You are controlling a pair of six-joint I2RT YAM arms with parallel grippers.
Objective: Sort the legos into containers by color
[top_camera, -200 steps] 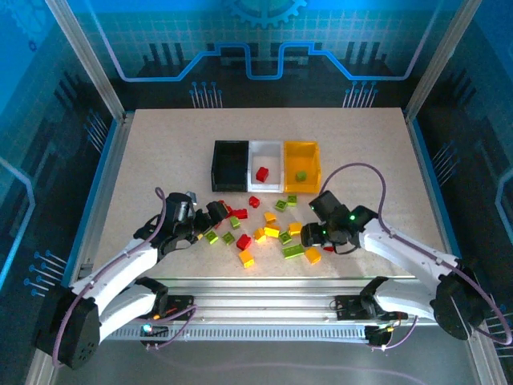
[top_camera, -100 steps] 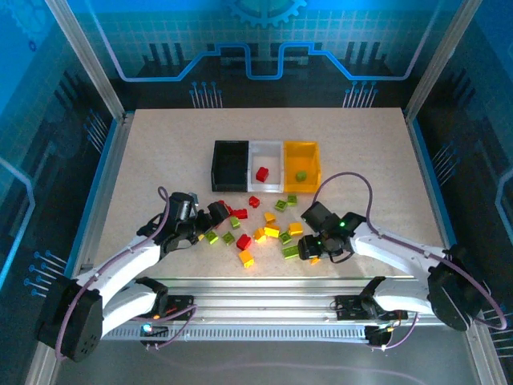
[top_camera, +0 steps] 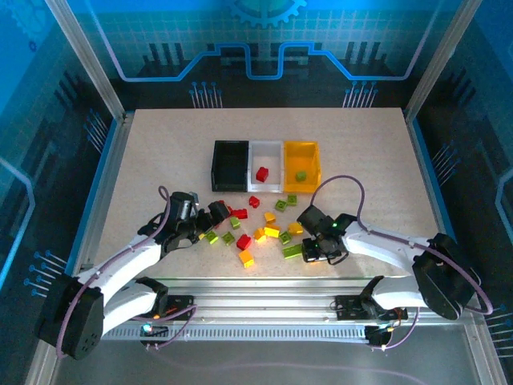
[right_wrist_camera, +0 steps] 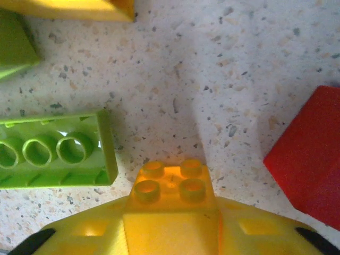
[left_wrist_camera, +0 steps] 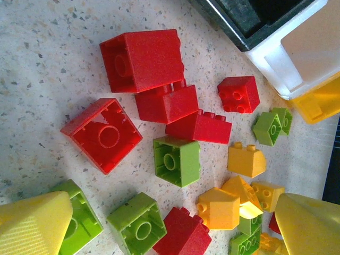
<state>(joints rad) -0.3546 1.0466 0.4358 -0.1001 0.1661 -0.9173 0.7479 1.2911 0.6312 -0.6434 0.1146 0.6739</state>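
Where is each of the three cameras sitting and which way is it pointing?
Top external: above and behind the arm bases, looking down on the table, three bins and brick pile; both arms show, with left gripper and right gripper.
Left wrist: on the left wrist, looking down at red bricks; its yellow fingertips show, wide apart.
Right wrist: low over the table, facing a yellow-orange brick between its fingers.
Shared: the long green brick in the right wrist view lies beside the right gripper in the top view.

On the table [top_camera: 160, 160] three bins [top_camera: 266, 188] stand in a row behind the scattered legos [top_camera: 272, 232], one brick [top_camera: 261, 173] in the middle bin, another in the right.
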